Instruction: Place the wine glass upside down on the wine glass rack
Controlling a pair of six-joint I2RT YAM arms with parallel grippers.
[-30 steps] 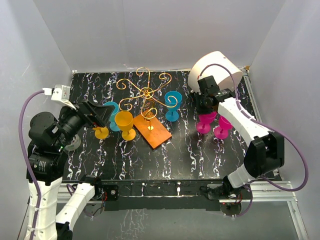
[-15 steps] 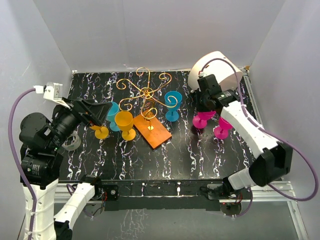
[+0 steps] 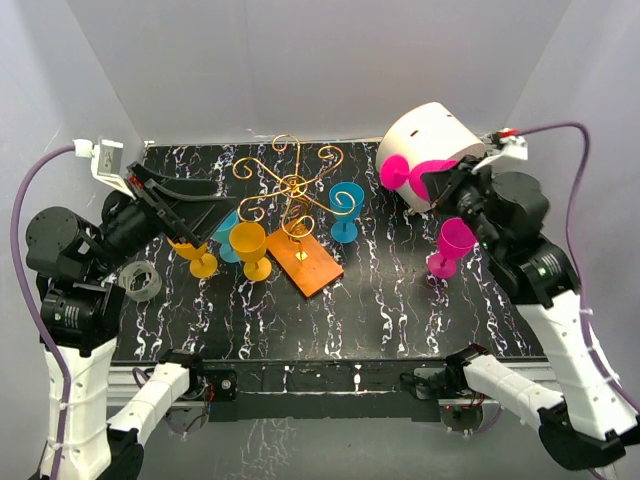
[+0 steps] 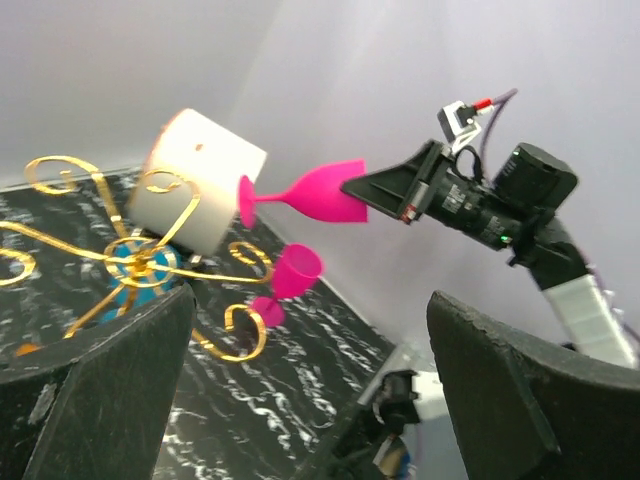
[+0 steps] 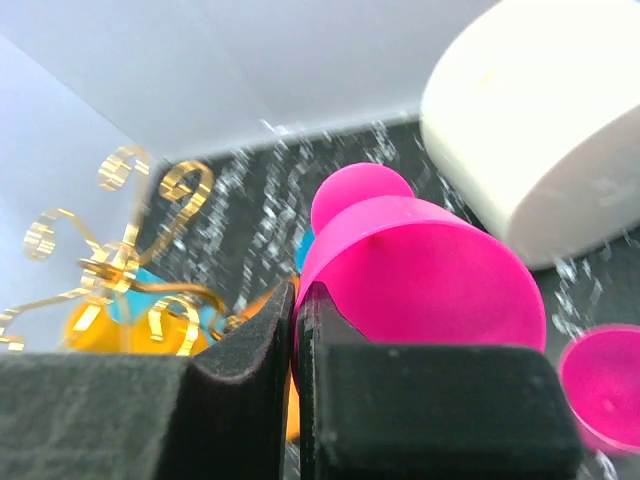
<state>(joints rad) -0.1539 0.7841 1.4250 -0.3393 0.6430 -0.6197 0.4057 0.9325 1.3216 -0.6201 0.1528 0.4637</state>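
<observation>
Black marbled table (image 3: 380, 300) from above: the right claw (image 3: 448, 186) grips a pink wine glass (image 3: 405, 172) sideways in the air, well apart from the gold rack (image 3: 290, 185); turning and hanging it seem left to do. The left claw (image 3: 213, 222) gapes wide, empty. Left wrist: the glass's foot points rackward. Right wrist: jaws pinch the bowl's rim.
</observation>
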